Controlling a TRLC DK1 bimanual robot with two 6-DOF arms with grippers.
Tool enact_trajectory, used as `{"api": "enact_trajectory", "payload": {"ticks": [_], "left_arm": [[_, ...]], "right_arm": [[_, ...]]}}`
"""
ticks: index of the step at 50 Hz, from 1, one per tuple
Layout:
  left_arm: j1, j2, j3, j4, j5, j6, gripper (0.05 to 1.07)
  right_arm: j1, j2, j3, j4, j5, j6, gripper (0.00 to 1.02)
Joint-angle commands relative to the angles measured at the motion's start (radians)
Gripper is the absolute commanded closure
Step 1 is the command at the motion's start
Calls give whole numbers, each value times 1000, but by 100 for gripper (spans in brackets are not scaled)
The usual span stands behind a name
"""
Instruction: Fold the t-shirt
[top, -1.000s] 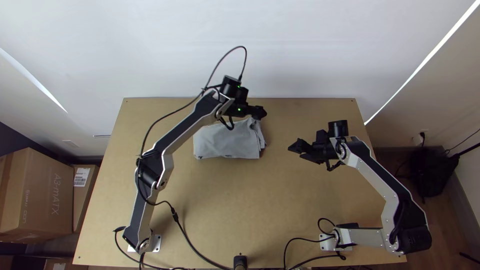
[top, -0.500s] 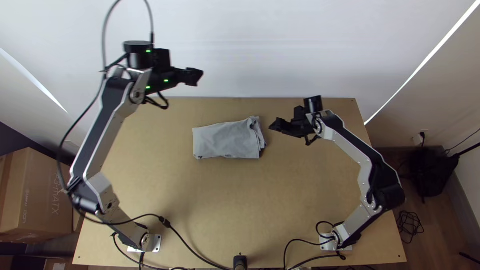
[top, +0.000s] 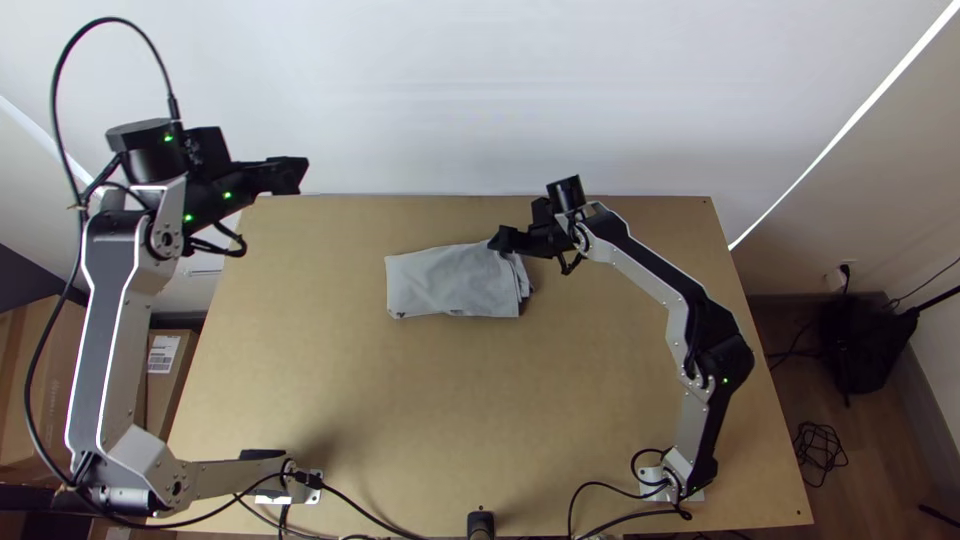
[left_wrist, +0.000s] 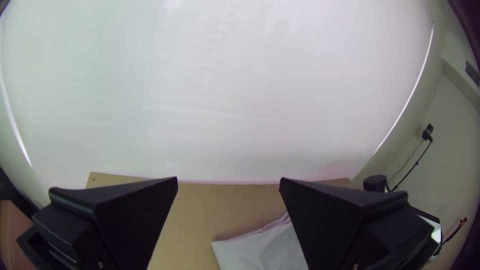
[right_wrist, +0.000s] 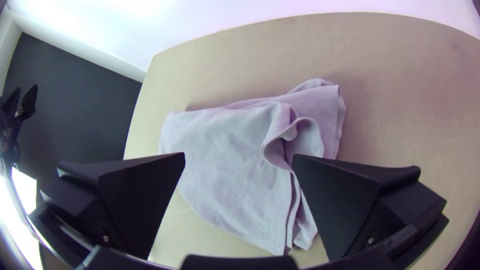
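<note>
The grey t-shirt (top: 455, 282) lies folded into a rough rectangle on the back middle of the table, its right end ruffled. My right gripper (top: 497, 241) is over the shirt's back right corner. In the right wrist view my right gripper (right_wrist: 239, 157) stands open above the shirt (right_wrist: 235, 165), whose edge curls up in layers; whether it touches cannot be told. My left gripper (top: 300, 175) is off at the table's back left corner, away from the cloth. In the left wrist view my left gripper (left_wrist: 228, 180) is open, with part of the shirt (left_wrist: 265, 250) beyond its fingers.
Bare wooden table (top: 430, 400) lies in front of the shirt. A white wall (top: 480, 90) rises behind the back edge. Black cables (top: 370, 510) run along the near edge, and cardboard boxes (top: 170, 370) stand left of the table.
The left arm has swung from above the shirt to the far left. My right gripper has moved left and back, from right of the shirt to over its corner. The shirt looks unmoved.
</note>
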Motion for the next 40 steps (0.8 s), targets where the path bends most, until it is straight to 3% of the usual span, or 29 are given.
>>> {"api": "enact_trajectory", "payload": {"ticks": [1, 16, 21, 23, 30, 40], "left_arm": [[58, -80, -27, -32, -1, 26, 10], [247, -183, -28, -112, 16, 80, 10], [282, -192, -33, -113, 18, 86, 10], [286, -195, -33, -113, 18, 86, 10], [291, -203, -42, -118, 18, 86, 10], [283, -206, -59, -113, 18, 77, 10]], "right_arm": [[0, 94, 79, -22, 4, 16, 3], [13, 324, 369, -96, 4, 36, 3], [3, 377, 447, -96, 27, 77, 3], [-1, 387, 461, -94, 67, 85, 3], [-30, 347, 403, -57, 213, 84, 3], [-125, 198, 211, -5, 208, 73, 3]]}}
